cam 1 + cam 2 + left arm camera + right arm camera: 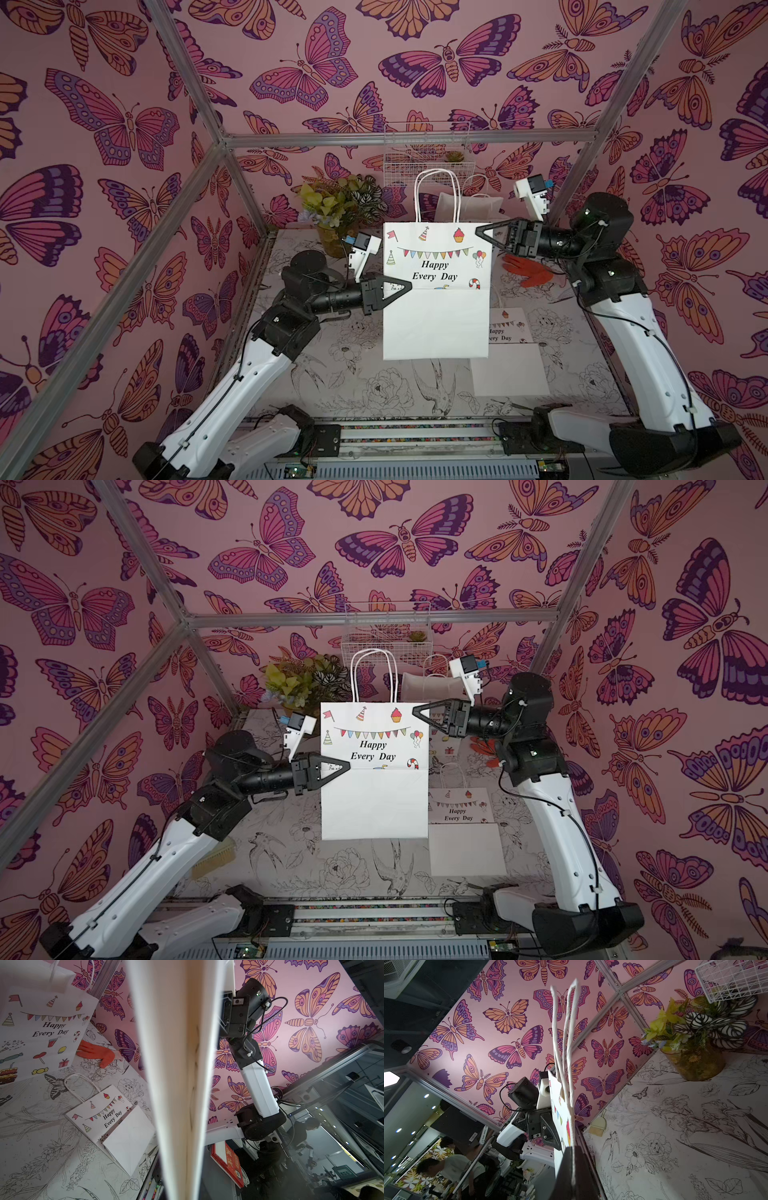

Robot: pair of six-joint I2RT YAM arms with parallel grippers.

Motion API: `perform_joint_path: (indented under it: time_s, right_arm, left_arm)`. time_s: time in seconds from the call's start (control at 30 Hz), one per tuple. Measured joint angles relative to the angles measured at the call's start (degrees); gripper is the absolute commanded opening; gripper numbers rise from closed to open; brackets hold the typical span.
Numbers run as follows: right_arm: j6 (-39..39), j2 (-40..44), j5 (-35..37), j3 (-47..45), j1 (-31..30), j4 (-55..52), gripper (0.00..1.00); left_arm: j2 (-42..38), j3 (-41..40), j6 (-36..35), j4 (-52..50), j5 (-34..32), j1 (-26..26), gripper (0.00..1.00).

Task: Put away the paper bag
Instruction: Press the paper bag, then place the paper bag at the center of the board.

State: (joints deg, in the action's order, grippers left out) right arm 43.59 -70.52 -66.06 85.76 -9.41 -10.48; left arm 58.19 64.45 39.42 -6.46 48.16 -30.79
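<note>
The white paper bag (435, 324) printed "Happy Every Day" hangs in the air over the middle of the table, folded flat with its lower half turned up and its twine handles (437, 195) upright. My left gripper (406, 286) is shut on its left edge at the fold line. My right gripper (482, 232) is shut on its upper right corner. Both top views show the bag (374, 804) and both grips. In the left wrist view the bag's edge (182, 1064) fills the centre and my jaws are hidden. In the right wrist view my dark fingers (578, 1167) pinch the bag's edge below the handles (564, 1043).
A second folded bag (509, 357) lies flat on the table at the right. A third bag (469, 208) stands at the back, beside an orange glove (528, 270). A potted plant (340, 208) stands back left, a wire basket (426, 153) hangs on the back wall, and a brush (212, 858) lies at the left.
</note>
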Motion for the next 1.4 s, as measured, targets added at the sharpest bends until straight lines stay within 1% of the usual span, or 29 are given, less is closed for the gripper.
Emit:
perform_joint_path:
  time_s: [0.03, 0.1, 0.13, 0.2, 0.27, 0.3, 0.43, 0.63, 0.77, 0.87, 1.03, 1.17, 1.27, 1.4]
  right_arm:
    - [0.1, 0.1, 0.0, -0.1, 0.0, 0.2, 0.15]
    - [0.2, 0.4, 0.0, -0.9, 0.0, 0.7, 0.50]
    - [0.3, 0.7, 0.1, -1.6, 0.0, 0.8, 0.60]
    - [0.1, 1.7, 0.2, -3.6, 0.0, 0.7, 0.78]
    - [-1.0, 2.8, 0.6, -5.0, 0.0, -1.0, 0.90]
    - [-2.1, 3.5, 1.0, -5.4, 0.0, -2.6, 0.99]
    - [-8.2, 7.0, 3.8, -5.8, 0.0, -10.4, 0.99]
    - [-16.1, 14.6, 10.6, -9.6, 0.0, -19.0, 0.99]
    - [-20.3, 16.2, 16.4, -10.8, 0.0, -24.8, 0.99]
    - [-22.7, 16.8, 20.0, -12.1, 0.0, -28.0, 0.99]
    - [-25.1, 18.3, 23.5, -13.6, 0.0, -31.2, 0.99]
    - [-25.7, 19.5, 24.9, -13.7, 0.0, -31.6, 0.99]
    - [-25.9, 20.0, 25.2, -13.9, 0.0, -31.9, 0.99]
    - [-26.1, 20.4, 25.9, -14.3, 0.0, -32.3, 0.99]
  left_arm:
    - [0.0, 0.0, 0.0, 0.0, -0.2, 0.0, 0.00]
    - [-0.2, -0.2, 0.0, 0.0, -0.3, 0.0, 0.00]
    - [-0.2, -0.3, 0.0, -0.2, -0.5, 0.0, 0.00]
    - [-0.3, -0.3, -0.2, -0.8, -1.1, 0.0, 0.00]
    - [-0.3, -0.3, -0.6, -1.4, -1.7, 0.0, 0.00]
    - [-0.3, -0.3, -0.9, -1.9, -2.2, 0.0, 0.00]
    - [-0.3, -0.3, -2.4, -5.0, -4.7, 0.0, 0.00]
    - [-0.4, -1.1, -4.5, -11.3, -10.5, 0.0, 0.00]
    - [-0.8, -4.3, -3.9, -13.1, -13.9, -0.3, 0.00]
    - [-1.2, -7.9, -2.8, -13.4, -17.0, -2.1, 0.00]
    - [-1.4, -13.4, -0.7, -14.6, -21.2, -5.9, 0.00]
    - [-1.0, -17.5, 1.9, -12.6, -23.1, -6.9, 0.00]
    - [1.8, -19.5, 3.6, -9.7, -23.6, -7.8, 0.00]
    - [7.1, -20.2, 5.0, -6.5, -23.8, -8.7, 0.00]
